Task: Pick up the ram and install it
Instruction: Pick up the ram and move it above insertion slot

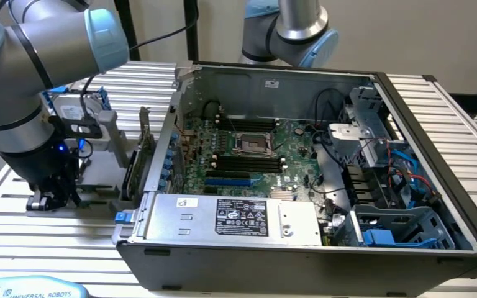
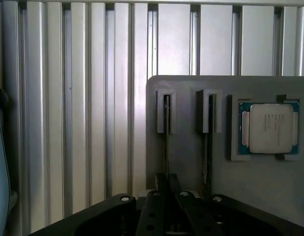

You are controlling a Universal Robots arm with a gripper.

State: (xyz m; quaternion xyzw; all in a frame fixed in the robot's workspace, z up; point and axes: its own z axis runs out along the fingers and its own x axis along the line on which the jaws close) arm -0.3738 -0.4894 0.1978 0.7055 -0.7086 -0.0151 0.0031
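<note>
The ram (image 2: 166,137) stands on its edge in a slot of the grey holder (image 2: 188,162) on the slatted table (image 2: 93,123). Its long axis runs straight out ahead of the gripper (image 2: 167,183), so the middle of the stick passes between the fingers (image 2: 161,184). They are drawn narrow, one on each flat face, and look closed on the stick (no gap shows on either side of it). A second stick (image 2: 209,142) stands parallel in the neighbouring slot, just beside the fingers and outside their grasp, and a processor chip (image 2: 269,128) lies flat in a pocket further off on that same side. In the exterior view the gripper (image 1: 49,200) is low over the holder, and the black memory slots (image 1: 243,162) inside the open computer case (image 1: 305,248) lie well apart from it, toward the exterior view's right.
</note>
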